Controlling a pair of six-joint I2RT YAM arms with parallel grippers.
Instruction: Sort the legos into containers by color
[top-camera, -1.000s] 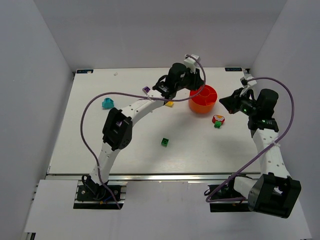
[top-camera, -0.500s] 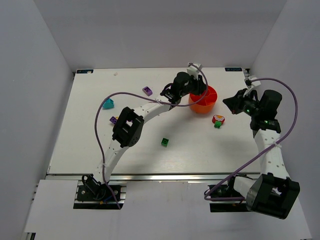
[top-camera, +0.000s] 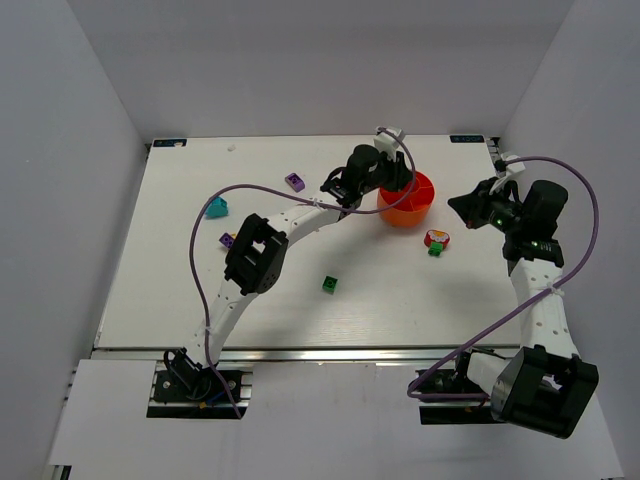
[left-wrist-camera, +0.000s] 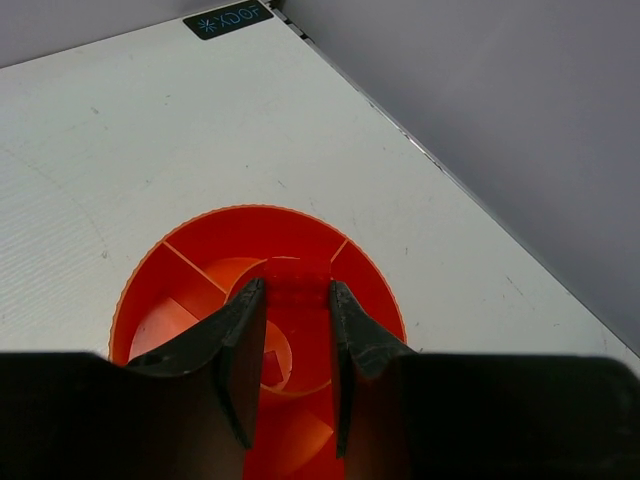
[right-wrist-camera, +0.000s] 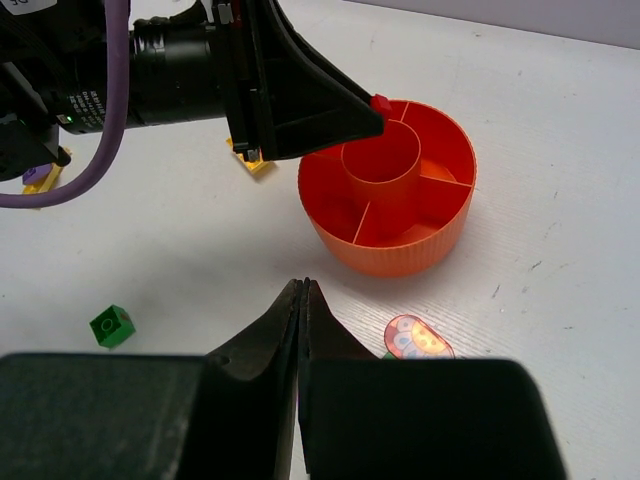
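We found the left tool (left-wrist-camera: 296, 288) clenched on a red brick (right-wrist-camera: 380, 102), held above the bowl (right-wrist-camera: 392, 250) near its central cup. The right tool (right-wrist-camera: 301, 292) was closed with nothing between its fingers, hovering to the right of the bowl and apart from it. On the tabletop (top-camera: 400, 290) lay a green brick (top-camera: 329, 284), a teal brick (top-camera: 215, 208), a far purple brick (top-camera: 295, 181), a near purple brick (top-camera: 228, 240), a yellow brick (right-wrist-camera: 250, 160) just left of the bowl, and a red-and-green piece (right-wrist-camera: 418, 337) near its front.
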